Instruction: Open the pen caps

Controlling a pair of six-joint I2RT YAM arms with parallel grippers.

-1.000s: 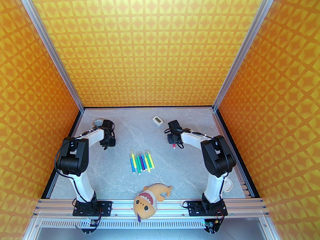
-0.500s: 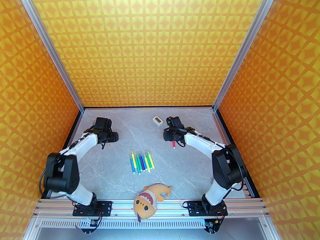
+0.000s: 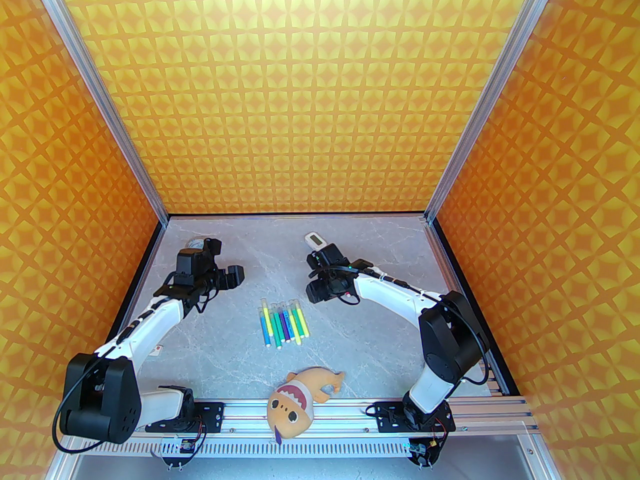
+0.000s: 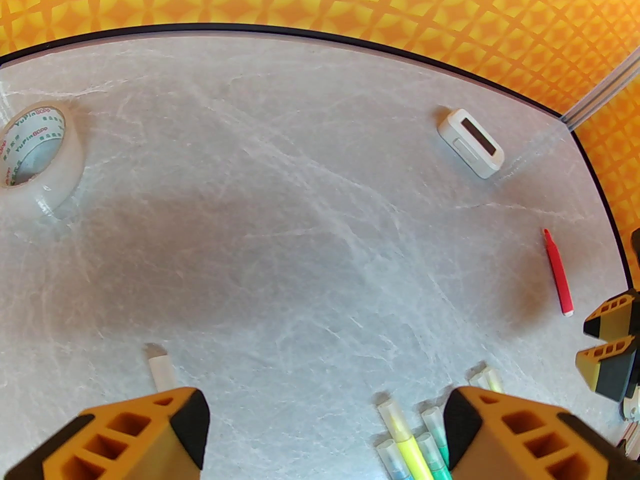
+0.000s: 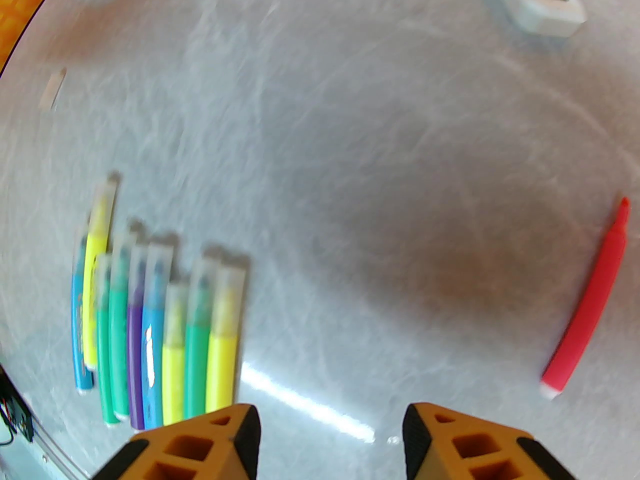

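Observation:
Several capped pens (image 3: 283,324) in yellow, green, blue and purple lie side by side mid-table, their pale pen caps (image 3: 280,307) pointing away from the arms. In the right wrist view the same row (image 5: 155,328) is blurred, caps (image 5: 160,260) on top. An uncapped red pen (image 5: 590,308) lies apart on the right, and a loose whitish cap (image 4: 161,365) lies on the left. My left gripper (image 3: 235,275) hovers open and empty left of the row. My right gripper (image 3: 317,293) hovers open and empty to the row's right, beside the red pen (image 3: 346,296).
A roll of clear tape (image 4: 35,150) sits at the far left, and a white timer (image 3: 315,240) at the back centre. A plush shark (image 3: 295,400) lies on the front rail. The right gripper's fingers (image 4: 607,343) show at the left wrist view's right edge.
The right arm has swung its gripper slightly inward toward the pen row. The left jaws have spread wider. The red pen has stayed where it lay.

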